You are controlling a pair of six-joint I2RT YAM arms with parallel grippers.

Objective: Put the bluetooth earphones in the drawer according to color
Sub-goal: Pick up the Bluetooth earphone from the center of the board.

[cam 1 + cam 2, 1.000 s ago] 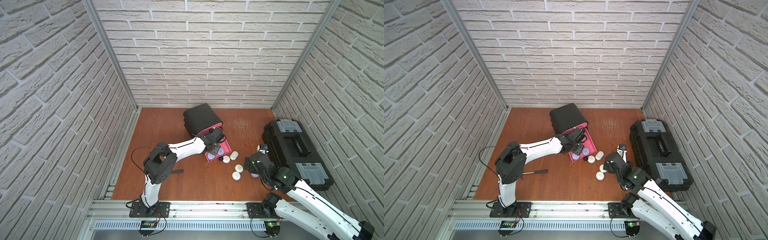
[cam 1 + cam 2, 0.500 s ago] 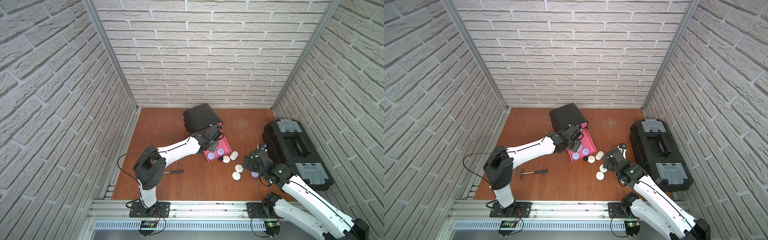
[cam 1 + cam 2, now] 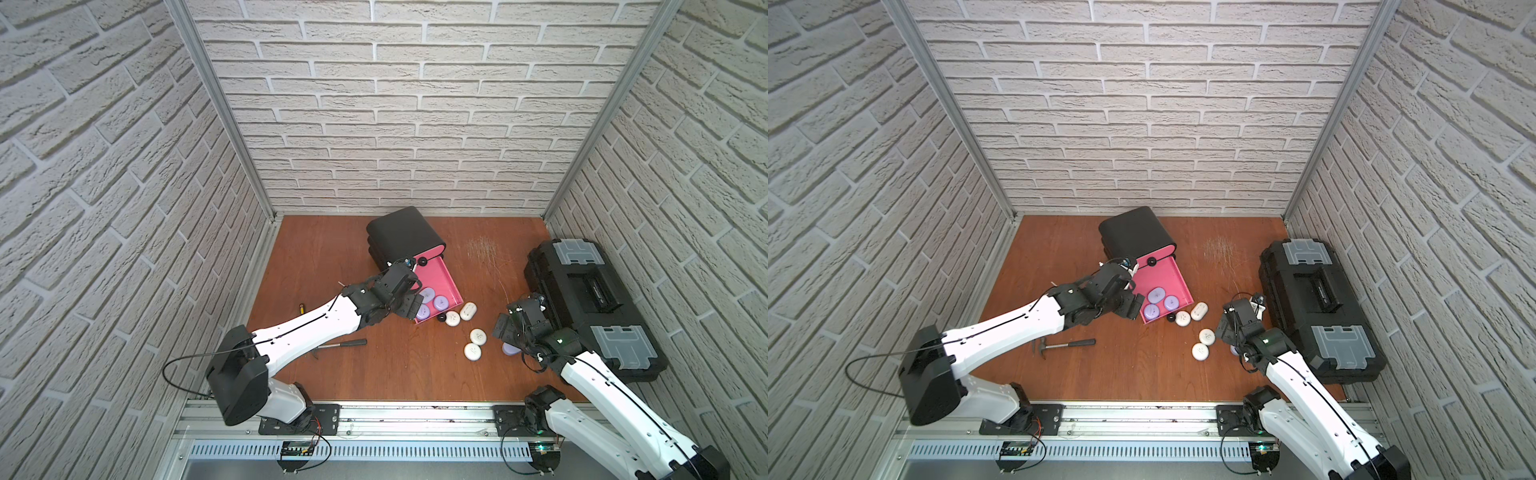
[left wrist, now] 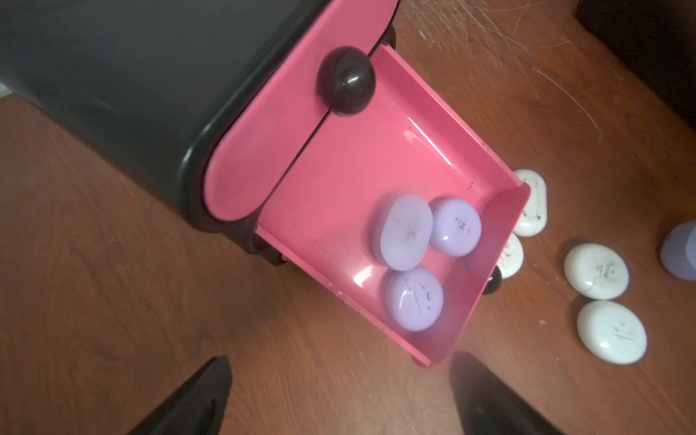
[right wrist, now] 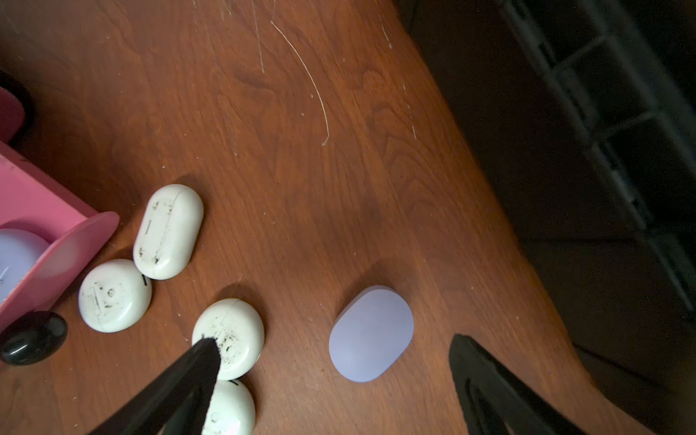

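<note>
Left wrist view: we note left hand (image 4: 341,359) wide apart, empty; three lavender cases (image 4: 406,231) in pink drawer (image 4: 357,162); right hand (image 5: 334,341) likewise.

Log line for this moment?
left gripper open | drawer open, three lavender cases inside | right gripper open over fourth lavender case | four white cases on table

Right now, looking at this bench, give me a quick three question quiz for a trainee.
1. How many lavender cases lie in the open drawer?
2. True or false: the right claw grips the hammer.
3. The white cases lie: A) in the drawer, B) on the table, C) on the toolbox.

Key: 1 three; 2 false, it is open and empty; 3 B.
</note>
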